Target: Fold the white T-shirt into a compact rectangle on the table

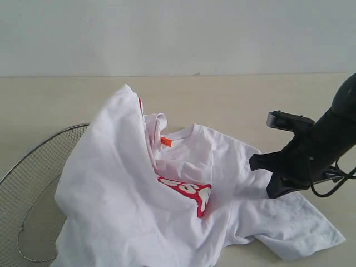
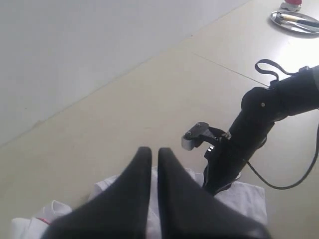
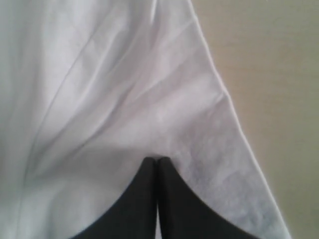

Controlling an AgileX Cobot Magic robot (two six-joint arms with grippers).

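The white T-shirt lies crumpled on the table, with its red print and orange neck tag showing. Its left part is raised to a peak. My left gripper is outside the exterior view. In the left wrist view my left gripper has its fingers nearly together above white cloth. My right gripper rests at the shirt's right shoulder. In the right wrist view my right gripper is shut, and cloth puckers at its tips.
A round wire-mesh basket stands at the left front, partly under the hanging shirt. A metal plate sits far off on the table. The right arm reaches in from the right edge. Bare tabletop stretches behind the shirt.
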